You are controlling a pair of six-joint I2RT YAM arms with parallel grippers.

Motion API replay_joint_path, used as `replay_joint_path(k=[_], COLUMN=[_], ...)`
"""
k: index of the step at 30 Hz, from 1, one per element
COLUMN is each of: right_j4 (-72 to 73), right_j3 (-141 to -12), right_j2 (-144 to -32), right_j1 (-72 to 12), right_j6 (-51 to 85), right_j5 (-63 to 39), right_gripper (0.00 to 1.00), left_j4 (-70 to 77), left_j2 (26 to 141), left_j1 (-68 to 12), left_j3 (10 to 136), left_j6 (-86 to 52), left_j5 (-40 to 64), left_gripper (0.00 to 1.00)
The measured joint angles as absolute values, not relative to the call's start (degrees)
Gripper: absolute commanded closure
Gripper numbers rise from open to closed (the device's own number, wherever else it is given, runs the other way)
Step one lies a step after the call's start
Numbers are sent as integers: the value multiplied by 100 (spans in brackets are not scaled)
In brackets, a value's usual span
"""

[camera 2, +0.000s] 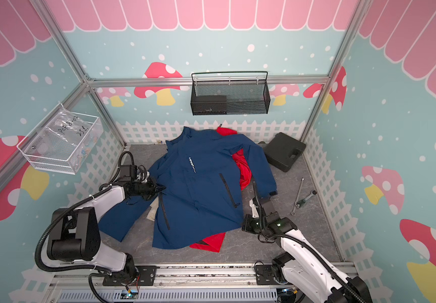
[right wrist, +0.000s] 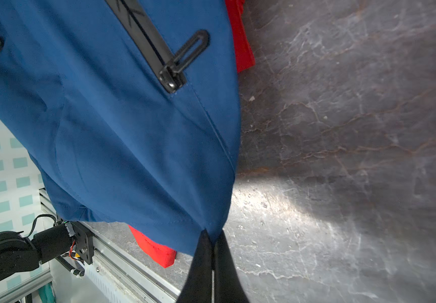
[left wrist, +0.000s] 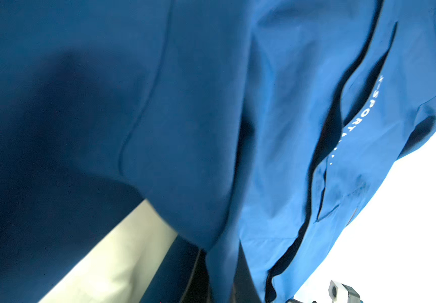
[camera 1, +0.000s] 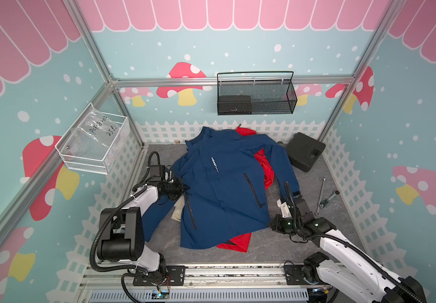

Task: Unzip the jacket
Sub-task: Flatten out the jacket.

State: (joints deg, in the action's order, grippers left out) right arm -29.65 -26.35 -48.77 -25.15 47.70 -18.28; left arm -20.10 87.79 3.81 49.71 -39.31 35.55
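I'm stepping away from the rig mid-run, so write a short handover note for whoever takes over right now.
Left gripper: shut at the blue jacket, by its sleeve-side edge; whether it pinches cloth is unclear.
Right gripper: shut on the jacket's bottom hem corner.
Jacket: lying front up on the table, over a red garment.
Done: hem corner gripped.
To do: the front looks closed and the main zipper pull is not visible; find it and pull it open.
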Motion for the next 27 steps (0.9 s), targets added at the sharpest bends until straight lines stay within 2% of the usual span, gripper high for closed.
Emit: replay_joint_path(k=[7, 12, 14, 15, 17, 18, 19, 22, 25, 27], right_j4=[-3365, -3343, -3328, -3319, -3315, -3356, -3420, -3579, -3496, -3251], right_j3=[-2349, -2180, -2180, -2180, -2185, -2204, -2222, -2519, -3201, -3756], right_j2=[-4278, -4331, -4405, -4436, -4462, -4469, -4484, -4674, -4989, -5315], right_j1=[-2515, -2515, -2515, -2515, -2512, -2512, -2510, -2497, -2497, -2484], right_j6=[5054, 5103, 5096, 5092, 5068, 5043, 5019, 4814, 4453, 4093], right_j5=[-1931, -2016, -2021, -2016, -1997, -1955, -1894, -1804, -1776, -1822], right_gripper=[100, 100, 100, 100, 74, 58, 48, 37, 31, 30], left_j4=[-2305, -2351, -2342, -2338, -2329, -2331, -2324, -2530, -2871, -3050], left_j2=[8506, 8497, 8519, 8521, 8521, 8521, 8521, 8514, 8392, 8274], left_j1=[349, 329, 322, 325, 322, 325, 338, 377, 381, 401], left_j3=[4705, 4604, 4576, 4558, 4532, 4530, 4530, 4700, 5175, 5623], left_j6=[-3787, -3728, -3726, -3726, -3708, -3697, -3651, -3494, -3251, -3085], left_j5=[3516, 3518, 3518, 3518, 3518, 3514, 3492, 3439, 3277, 3205], left_gripper=[100, 100, 98, 93, 79, 68, 58, 42, 33, 30])
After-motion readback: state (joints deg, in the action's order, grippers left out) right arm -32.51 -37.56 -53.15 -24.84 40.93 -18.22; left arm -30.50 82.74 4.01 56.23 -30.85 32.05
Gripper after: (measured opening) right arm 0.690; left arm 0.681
